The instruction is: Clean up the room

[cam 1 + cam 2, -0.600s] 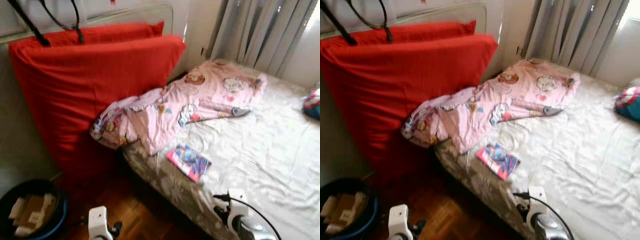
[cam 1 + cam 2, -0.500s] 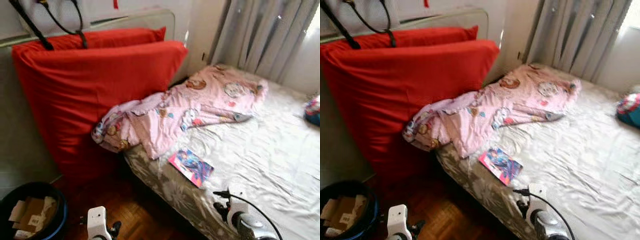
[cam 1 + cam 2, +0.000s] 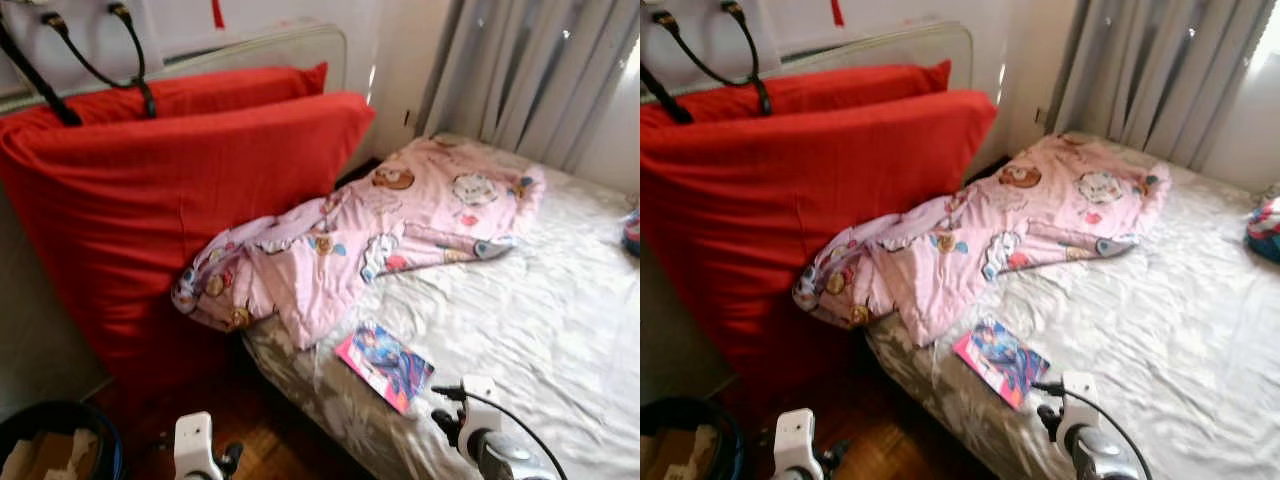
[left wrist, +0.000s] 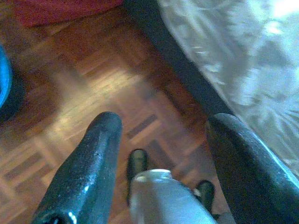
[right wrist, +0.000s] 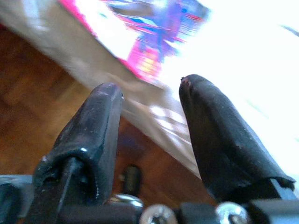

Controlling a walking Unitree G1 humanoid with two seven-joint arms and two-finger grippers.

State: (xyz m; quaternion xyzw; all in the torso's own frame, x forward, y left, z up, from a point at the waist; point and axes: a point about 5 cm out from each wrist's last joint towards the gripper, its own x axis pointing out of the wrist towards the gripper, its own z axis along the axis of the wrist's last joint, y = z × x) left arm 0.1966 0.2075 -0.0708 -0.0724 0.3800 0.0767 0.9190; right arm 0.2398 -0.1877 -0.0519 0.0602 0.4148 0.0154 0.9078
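Low at the near edge, the left gripper (image 4: 161, 140) hangs with its fingers spread wide over the parquet floor (image 4: 93, 88) beside the bed (image 3: 540, 300), and the right gripper (image 5: 152, 112), also wide open and holding nothing, hangs at the mattress edge just short of the pink and blue book (image 3: 384, 365). Beyond the book a crumpled pink blanket (image 3: 380, 235) spills off the bed's left side against two big red cushions (image 3: 180, 200), while a dark bin (image 3: 60, 450) holding cardboard sits on the floor at the lower left. Farther back, grey curtains (image 3: 540, 70) hang behind the bed and black bag handles (image 3: 90, 55) hang over the cushions' top.
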